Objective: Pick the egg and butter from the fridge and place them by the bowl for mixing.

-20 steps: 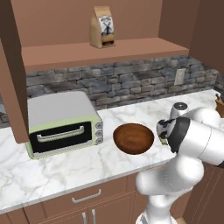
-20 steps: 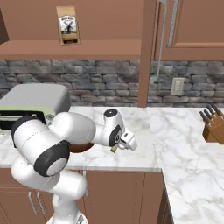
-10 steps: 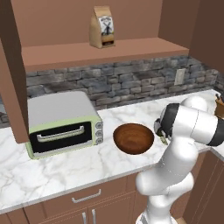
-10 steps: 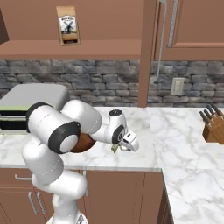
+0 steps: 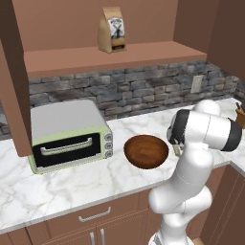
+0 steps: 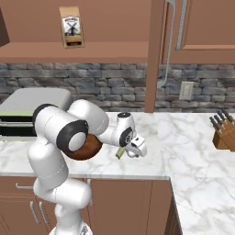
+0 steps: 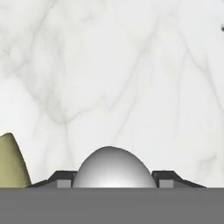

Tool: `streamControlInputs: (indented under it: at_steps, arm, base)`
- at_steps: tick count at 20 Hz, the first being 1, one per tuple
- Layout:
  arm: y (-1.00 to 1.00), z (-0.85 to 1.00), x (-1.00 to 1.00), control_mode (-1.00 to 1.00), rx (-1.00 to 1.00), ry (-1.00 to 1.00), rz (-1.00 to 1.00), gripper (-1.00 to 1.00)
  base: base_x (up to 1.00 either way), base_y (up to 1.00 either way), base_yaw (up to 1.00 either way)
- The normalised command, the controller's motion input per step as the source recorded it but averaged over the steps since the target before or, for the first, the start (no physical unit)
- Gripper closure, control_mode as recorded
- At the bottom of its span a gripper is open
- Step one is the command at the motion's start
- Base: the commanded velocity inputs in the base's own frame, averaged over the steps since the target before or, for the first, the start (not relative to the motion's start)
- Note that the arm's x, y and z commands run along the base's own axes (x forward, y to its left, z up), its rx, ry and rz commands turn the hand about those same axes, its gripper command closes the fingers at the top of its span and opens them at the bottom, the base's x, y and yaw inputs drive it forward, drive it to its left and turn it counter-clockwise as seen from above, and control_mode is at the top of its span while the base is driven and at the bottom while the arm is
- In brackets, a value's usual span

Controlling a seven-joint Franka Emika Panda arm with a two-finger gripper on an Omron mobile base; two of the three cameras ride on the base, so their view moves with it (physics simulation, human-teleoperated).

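The surface (image 5: pixel 72 182) looks like polished white marble with soft grey veins, smooth and faintly glossy. The egg (image 7: pixel 113 168) has a smooth, pale shell with a dull sheen. The bowl (image 5: pixel 146 151) is dark reddish-brown wood with visible grain rings and a satin finish. The toaster oven (image 5: pixel 69 134) has a matt grey metal top, a pale green painted body and a dark glass door with a shiny metal handle. The back wall (image 5: pixel 143 86) is rough grey stone in uneven blocks. The cabinets (image 6: pixel 202 23) and shelf (image 5: pixel 115 55) are smooth, matt brown wood. The bag (image 5: pixel 111 29) on the shelf looks like brown paper. The knife block (image 6: pixel 225 135) is light wood.
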Motion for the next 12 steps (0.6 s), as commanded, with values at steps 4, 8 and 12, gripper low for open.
streamControlInputs:
  at_steps: [4,8,12]
  arm:
    - [-0.11,-0.13,0.07,-1.0,0.0,0.01,0.0,-1.0]
    - [-0.11,-0.03,0.0,-1.0,0.0,0.0,0.0,-1.0]
    - [-0.05,0.0,0.0,-1.0,0.0,0.0,-0.02,-1.0]
  base:
    - [0.0,0.0,0.0]
    - [0.0,0.0,0.0]
    - [0.0,0.0,0.0]
